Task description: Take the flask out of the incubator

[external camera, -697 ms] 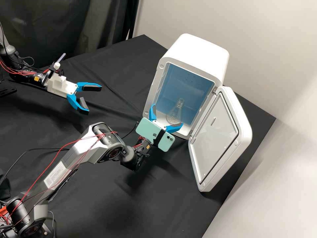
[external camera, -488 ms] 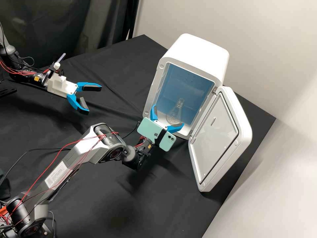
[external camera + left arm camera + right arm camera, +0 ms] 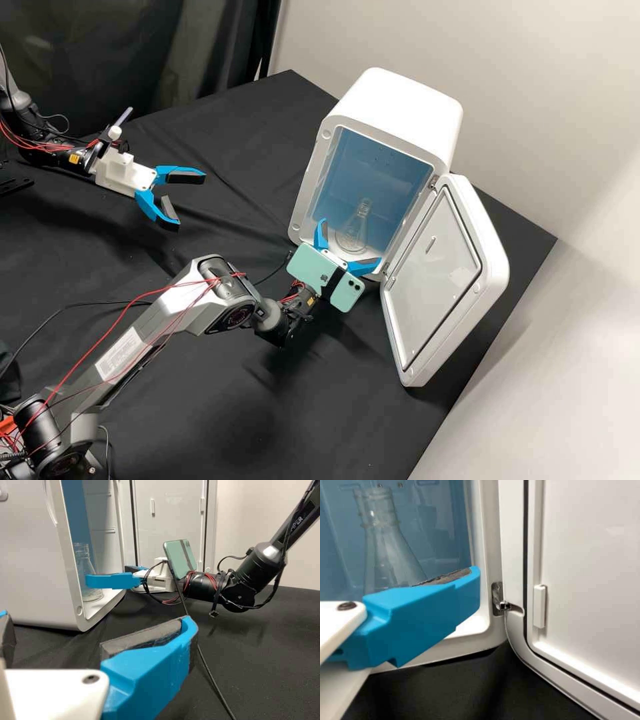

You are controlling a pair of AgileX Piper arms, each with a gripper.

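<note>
I have right hand (image 3: 347,248) spread open at incubator (image 3: 393,113) mouth | flask (image 3: 355,227) upright just ahead inside, neck up | left hand (image 3: 187,200) open too, well apart

Incubator (image 3: 400,113) stood on the table (image 3: 233,133) near its right edge, door (image 3: 447,280) hanging out to the right. Flask (image 3: 353,227) stood inside on the chamber floor, with the right claw (image 3: 343,248) at the opening just in front of it. Left claw (image 3: 187,200) hung above the table, well off to the left.
</note>
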